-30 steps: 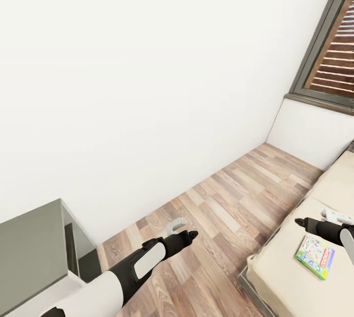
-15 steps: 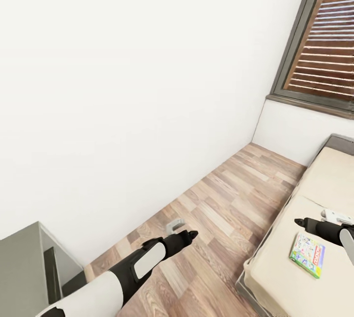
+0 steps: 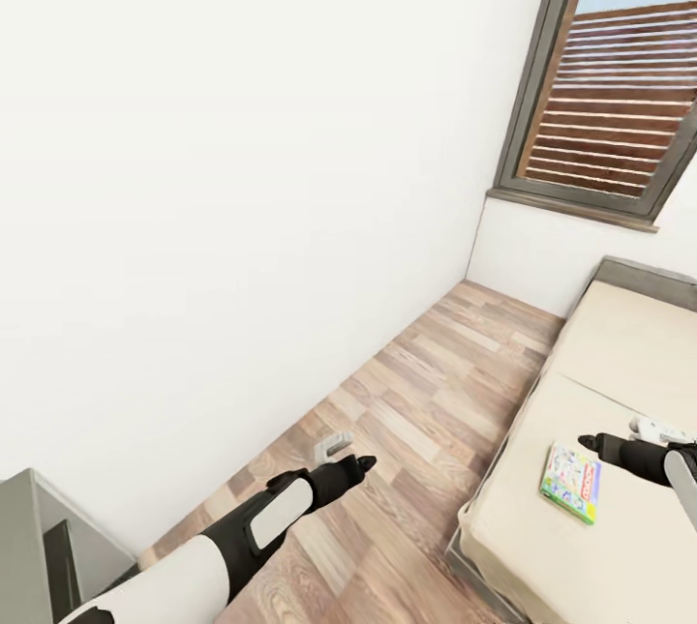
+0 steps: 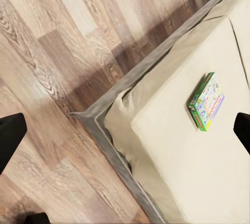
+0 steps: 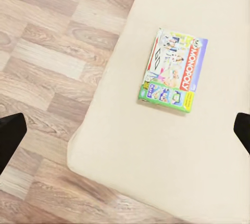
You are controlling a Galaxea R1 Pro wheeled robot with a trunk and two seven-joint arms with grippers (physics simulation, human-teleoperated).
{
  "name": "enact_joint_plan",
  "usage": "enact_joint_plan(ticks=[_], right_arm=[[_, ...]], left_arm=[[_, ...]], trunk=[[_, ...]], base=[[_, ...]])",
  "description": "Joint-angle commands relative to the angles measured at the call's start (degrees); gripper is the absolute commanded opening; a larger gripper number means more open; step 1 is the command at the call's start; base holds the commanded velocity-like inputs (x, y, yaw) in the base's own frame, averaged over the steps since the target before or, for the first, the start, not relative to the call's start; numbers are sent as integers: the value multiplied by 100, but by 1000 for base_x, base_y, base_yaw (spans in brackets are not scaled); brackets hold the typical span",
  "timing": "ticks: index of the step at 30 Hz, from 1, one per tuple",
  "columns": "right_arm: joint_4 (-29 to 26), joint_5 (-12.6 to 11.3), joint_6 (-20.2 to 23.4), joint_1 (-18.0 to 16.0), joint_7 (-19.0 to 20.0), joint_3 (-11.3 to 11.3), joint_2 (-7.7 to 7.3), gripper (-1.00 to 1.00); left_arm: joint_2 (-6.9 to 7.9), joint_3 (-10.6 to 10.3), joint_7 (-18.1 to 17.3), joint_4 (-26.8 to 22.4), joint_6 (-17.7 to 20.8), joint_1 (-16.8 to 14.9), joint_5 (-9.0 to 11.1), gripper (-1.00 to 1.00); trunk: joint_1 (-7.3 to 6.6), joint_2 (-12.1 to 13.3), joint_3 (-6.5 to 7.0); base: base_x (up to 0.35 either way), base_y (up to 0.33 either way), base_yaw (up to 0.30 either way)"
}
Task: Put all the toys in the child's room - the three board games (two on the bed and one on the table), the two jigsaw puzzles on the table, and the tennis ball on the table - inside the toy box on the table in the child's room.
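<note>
One board game (image 3: 571, 481), a flat colourful "MONOPOLY" box, lies on the cream bed (image 3: 620, 547) near its floor-side edge. The left wrist view has the board game (image 4: 207, 101) on the bed, and in the right wrist view the board game (image 5: 173, 70) lies almost straight below. My right gripper (image 3: 587, 442) hovers just above and beyond the box, open (image 5: 125, 133). My left gripper (image 3: 360, 462) reaches out over the wood floor, away from the bed, open and empty (image 4: 125, 133). The toy box, jigsaw puzzles and tennis ball are out of view.
A small white part of my right arm shows over the bed. A pale grey bracket-like part of my left arm shows over the plank floor (image 3: 436, 392) near the white wall. A grey furniture corner (image 3: 19, 547) sits at lower left. A slatted window (image 3: 620, 102) is above the bed.
The camera has swung right: the grey furniture slid towards the left edge and more of the bed and window came in. Both arms hold the same pose.
</note>
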Motion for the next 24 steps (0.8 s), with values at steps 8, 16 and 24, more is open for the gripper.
enact_joint_plan(ticks=[8, 16, 24], right_arm=[[164, 34, 22, -110, 39, 49, 5, 100], [283, 39, 15, -120, 40, 209, 13, 100], [323, 21, 28, -124, 47, 277, 6, 100]], left_arm=[[60, -21, 39, -12, 21, 12, 241, 100], [75, -29, 42, -12, 33, 13, 253, 100], [79, -26, 41, -12, 41, 8, 249, 100]], trunk=[[4, -13, 47], [4, -13, 107], [4, -13, 166]], base=[[131, 0, -208], [326, -56, -208], [330, -145, -208]])
